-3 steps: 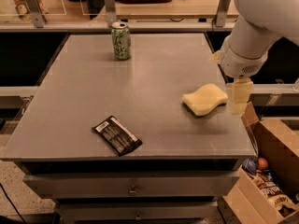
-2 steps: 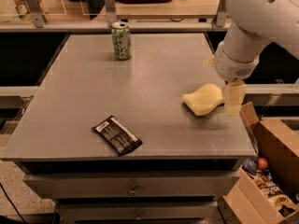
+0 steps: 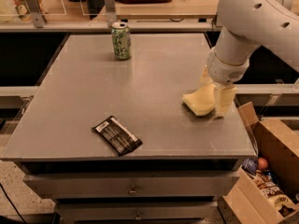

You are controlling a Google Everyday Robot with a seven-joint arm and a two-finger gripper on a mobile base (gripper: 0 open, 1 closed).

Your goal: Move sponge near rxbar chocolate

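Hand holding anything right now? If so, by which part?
Cannot tell. The hand is down at the right end of the sponge, which lies on the table; whether it grips the sponge doesn't show.

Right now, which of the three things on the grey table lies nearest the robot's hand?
The pale yellow foam sponge: the hand hangs over it at the table's right edge, while the black wrapped bar and green soda can lie far off.

Robot test lab: steel drawer table [image 3: 93, 101], glass partitions [image 3: 70, 3] at 12 o'clock, snack box [image 3: 273, 136] at 5. The gripper [image 3: 216, 97] hangs at the table's 3 o'clock.
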